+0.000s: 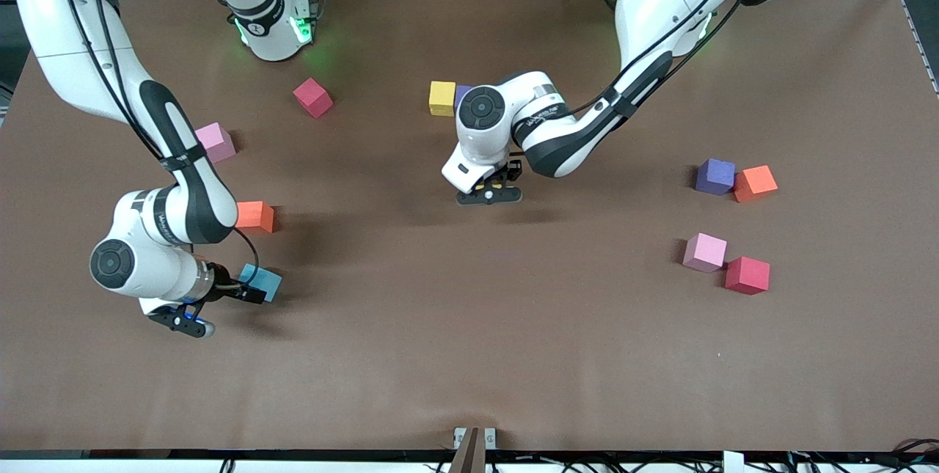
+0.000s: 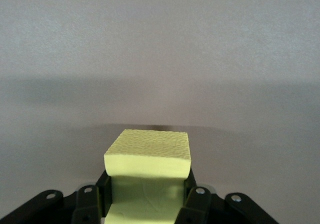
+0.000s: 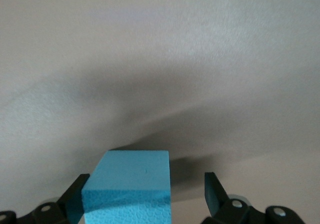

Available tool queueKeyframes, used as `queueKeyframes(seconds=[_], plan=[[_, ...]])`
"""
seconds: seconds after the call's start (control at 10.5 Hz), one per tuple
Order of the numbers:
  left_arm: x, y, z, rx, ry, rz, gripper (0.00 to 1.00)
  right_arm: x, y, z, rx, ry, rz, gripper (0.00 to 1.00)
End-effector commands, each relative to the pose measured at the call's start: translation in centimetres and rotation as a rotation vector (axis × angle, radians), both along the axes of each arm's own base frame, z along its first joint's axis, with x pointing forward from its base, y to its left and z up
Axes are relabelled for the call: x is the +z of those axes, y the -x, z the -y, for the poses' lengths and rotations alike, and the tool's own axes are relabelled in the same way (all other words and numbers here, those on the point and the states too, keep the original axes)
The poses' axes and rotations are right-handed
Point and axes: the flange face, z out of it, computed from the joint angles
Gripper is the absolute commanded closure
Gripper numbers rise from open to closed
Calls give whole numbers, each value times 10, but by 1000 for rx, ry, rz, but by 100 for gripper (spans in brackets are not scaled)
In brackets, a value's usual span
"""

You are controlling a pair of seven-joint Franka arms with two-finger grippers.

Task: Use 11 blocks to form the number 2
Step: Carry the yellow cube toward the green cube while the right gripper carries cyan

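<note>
My left gripper point(image 1: 490, 196) hangs low over the middle of the table, shut on a pale yellow-green block point(image 2: 148, 154); in the front view the hand hides this block. My right gripper point(image 1: 248, 291) is down at the right arm's end of the table, open around a light blue block point(image 1: 264, 282). In the right wrist view the light blue block point(image 3: 131, 184) lies against one finger point(image 3: 75, 196), with a gap to the other finger. A yellow block point(image 1: 441, 97) and a half-hidden purple one point(image 1: 463, 94) sit together by the left arm's wrist. No number 2 shows.
Loose blocks near the right arm: red point(image 1: 313, 97), pink point(image 1: 216, 141), orange point(image 1: 255, 215). Toward the left arm's end lie purple point(image 1: 714, 176) beside orange point(image 1: 755, 182), and pink point(image 1: 705, 251) beside red point(image 1: 747, 274). Brown table point(image 1: 469, 356).
</note>
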Motion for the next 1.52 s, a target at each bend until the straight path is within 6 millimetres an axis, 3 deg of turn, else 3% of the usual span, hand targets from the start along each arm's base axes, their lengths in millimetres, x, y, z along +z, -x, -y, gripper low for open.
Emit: queueKeyframes(seconds=[0.0,0.29,0.48,0.57,0.67,0.86,1.05,1.43], plan=[[3,15,-7,-35,4,26,53,-5,3,-5,0,-14,-10,0],[-12,42,-12,-79,-18,26,53,-12,10,-11,4,-21,-30,0],[-17,49,-12,-87,-6,27,53,-14,12,-13,7,-23,-36,0],[-18,50,-11,-92,-8,28,53,-14,13,-14,8,-24,-38,39],[-19,53,-9,-95,-8,29,53,-14,14,-14,10,-24,-39,99],[-22,57,-8,-99,-10,26,53,-10,13,-17,12,-27,-34,100],[-24,61,-7,-98,-15,23,53,2,13,-33,-47,-82,-37,100],[-29,75,-4,-106,-27,15,53,22,17,-84,-114,-95,-50,100]])
